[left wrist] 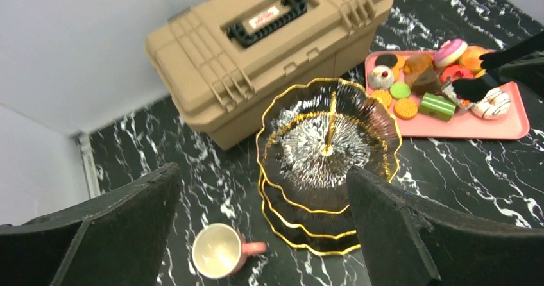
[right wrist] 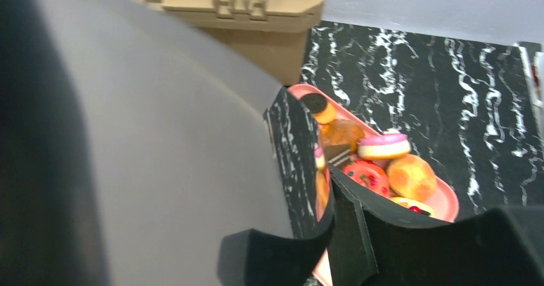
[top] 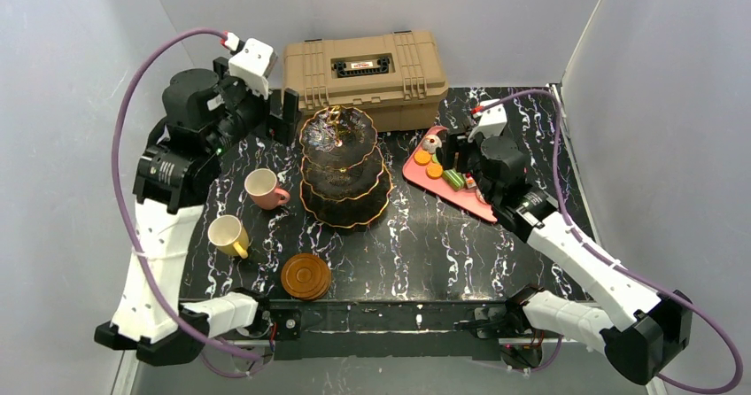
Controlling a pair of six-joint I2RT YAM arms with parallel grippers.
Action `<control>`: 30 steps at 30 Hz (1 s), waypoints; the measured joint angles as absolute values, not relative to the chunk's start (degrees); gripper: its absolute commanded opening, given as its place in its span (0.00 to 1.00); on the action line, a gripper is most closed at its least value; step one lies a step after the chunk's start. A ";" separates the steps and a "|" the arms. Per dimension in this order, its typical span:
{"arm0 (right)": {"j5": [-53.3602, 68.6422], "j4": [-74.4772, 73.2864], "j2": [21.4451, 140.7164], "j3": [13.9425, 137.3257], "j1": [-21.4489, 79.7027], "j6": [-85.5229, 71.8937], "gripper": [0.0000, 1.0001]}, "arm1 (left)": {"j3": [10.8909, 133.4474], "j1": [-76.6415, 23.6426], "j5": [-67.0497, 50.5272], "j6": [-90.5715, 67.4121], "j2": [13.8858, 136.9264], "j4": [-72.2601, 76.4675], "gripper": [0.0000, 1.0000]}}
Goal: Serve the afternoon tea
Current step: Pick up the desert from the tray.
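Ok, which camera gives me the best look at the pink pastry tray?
Left wrist: the pink tray shows almost whole, pastries distinct, only the right fingers overlapping one corner. Top external has the right arm covering much of it. Right wrist catches just one end past its own fingers.

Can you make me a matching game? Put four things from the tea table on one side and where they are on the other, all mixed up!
Things:
1. yellow cup
2. tan toolbox
3. pink tray
4. brown saucers

Places:
A. at the back of the table, behind the three-tier stand
B. right of the stand, holding the pastries
C. at the table's near edge, in front of the stand
D. left of the stand, just in front of the pink cup

Pairs: 1-D, 2-A, 3-B, 4-C.
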State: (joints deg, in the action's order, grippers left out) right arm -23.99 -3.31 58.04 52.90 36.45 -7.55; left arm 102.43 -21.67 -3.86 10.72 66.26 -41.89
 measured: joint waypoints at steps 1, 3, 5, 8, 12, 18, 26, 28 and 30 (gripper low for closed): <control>-25.06 -2.81 57.95 51.92 36.45 -7.03 0.72 | 102.43 -20.05 -4.60 10.13 66.83 -42.59 0.98; -27.07 -2.00 57.91 50.19 36.45 -5.91 0.72 | 102.41 -15.40 -8.14 8.54 68.38 -44.56 0.98; -28.64 -1.61 57.95 49.01 36.45 -5.04 0.72 | 102.39 -10.31 -11.44 6.90 70.26 -45.98 0.98; -31.00 -0.49 58.08 47.48 36.38 -3.55 0.73 | 102.39 -3.68 -14.90 5.06 73.69 -48.01 0.98; -33.47 1.78 59.16 45.74 36.05 -2.00 0.72 | 101.97 0.14 -17.37 3.97 77.62 -49.74 0.98; -35.38 5.61 62.52 43.27 34.74 0.10 0.70 | 100.97 3.27 -20.47 3.03 78.83 -51.22 0.98; -34.17 8.99 68.53 40.34 30.96 0.84 0.68 | 100.97 4.80 -22.37 2.74 80.44 -51.44 0.98; -33.17 10.00 68.86 39.40 29.71 0.75 0.68 | 100.95 5.30 -22.57 2.74 80.84 -51.40 0.98; -32.01 11.09 69.14 38.83 28.56 0.49 0.68 | 100.82 5.58 -22.81 2.74 80.93 -51.22 0.98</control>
State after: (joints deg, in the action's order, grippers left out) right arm -32.01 11.09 69.14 38.83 28.56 0.49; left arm 100.82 5.58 -22.81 2.74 80.93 -51.22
